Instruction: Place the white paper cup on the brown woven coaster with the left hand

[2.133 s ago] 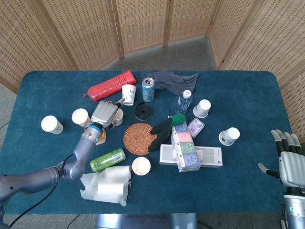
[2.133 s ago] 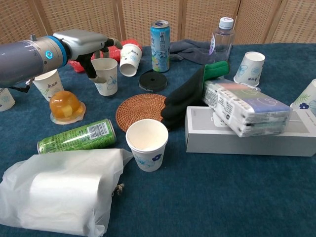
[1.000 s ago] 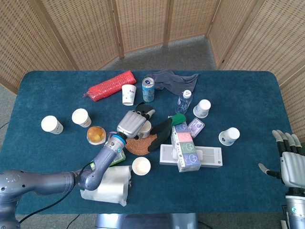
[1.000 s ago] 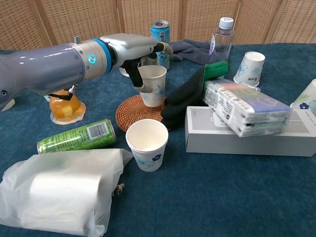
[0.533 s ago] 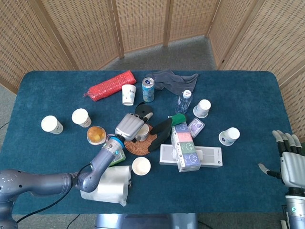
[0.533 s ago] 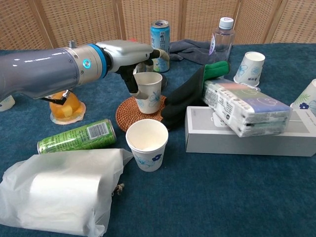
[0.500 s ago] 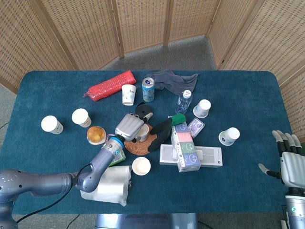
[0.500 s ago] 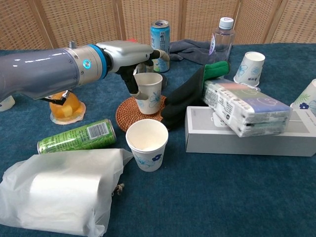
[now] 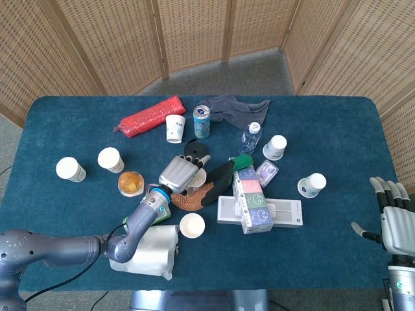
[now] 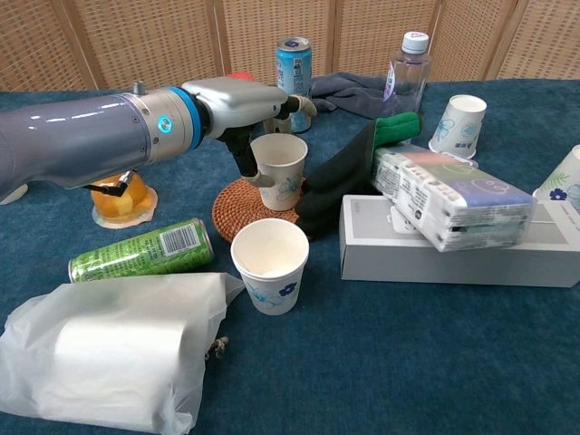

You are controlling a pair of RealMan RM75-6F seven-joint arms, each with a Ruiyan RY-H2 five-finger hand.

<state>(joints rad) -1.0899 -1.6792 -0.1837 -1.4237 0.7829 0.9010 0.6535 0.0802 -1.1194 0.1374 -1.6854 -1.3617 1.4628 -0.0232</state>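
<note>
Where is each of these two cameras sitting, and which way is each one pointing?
Head view: high above the near edge, looking steeply down on the whole blue table; shows the left hand with its arm, and the right hand at the lower right corner.
Chest view: low, just above the tabletop, looking across toward the wicker screens; only the left hand and forearm show.
Both share the left hand open around the white paper cup on the brown woven coaster, and the clutter around them.

In the head view the left hand (image 9: 178, 173) covers most of the white paper cup (image 9: 198, 177) and part of the brown woven coaster (image 9: 190, 202). The right hand (image 9: 393, 217) is cut off by the frame's edge.
</note>
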